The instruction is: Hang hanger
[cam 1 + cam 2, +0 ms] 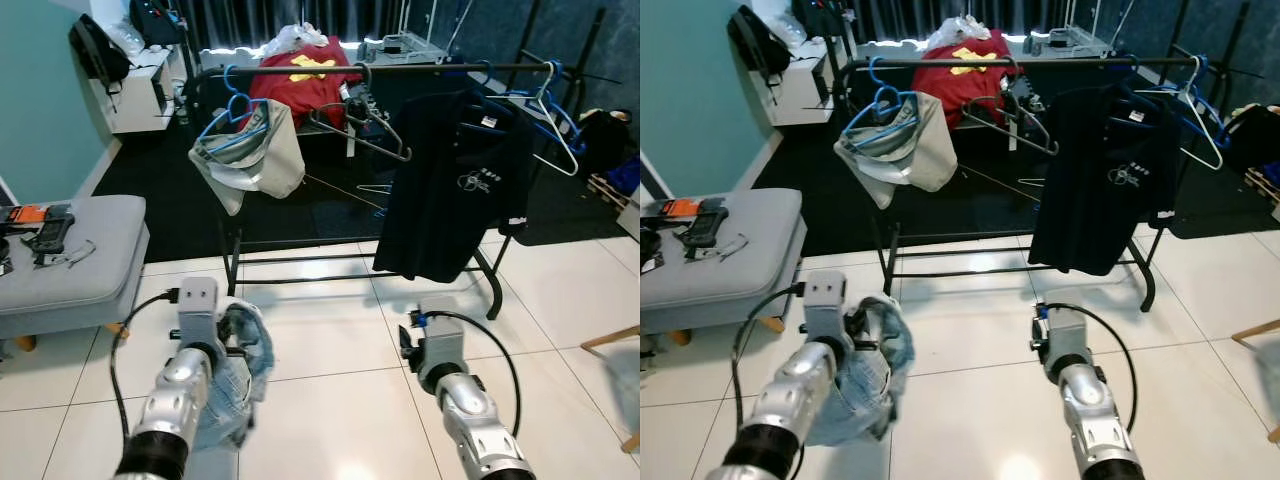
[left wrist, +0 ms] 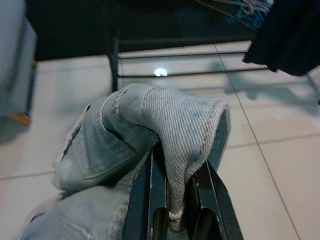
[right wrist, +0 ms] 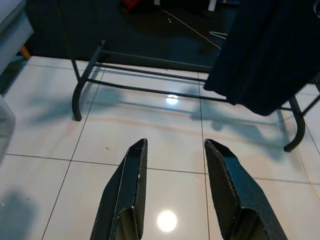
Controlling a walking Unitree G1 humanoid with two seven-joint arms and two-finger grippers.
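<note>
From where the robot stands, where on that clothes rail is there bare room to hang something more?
The rail is bare between the grey garment on blue hangers and the black shirt, apart from an empty black hanger. The far right end is crowded with blue and white hangers. The left gripper holds jeans.

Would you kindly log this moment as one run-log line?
left gripper: shut on jeans, held low | right gripper: open, empty, over tiled floor | rack: ahead, black shirt hanging

No legible text anywhere.
</note>
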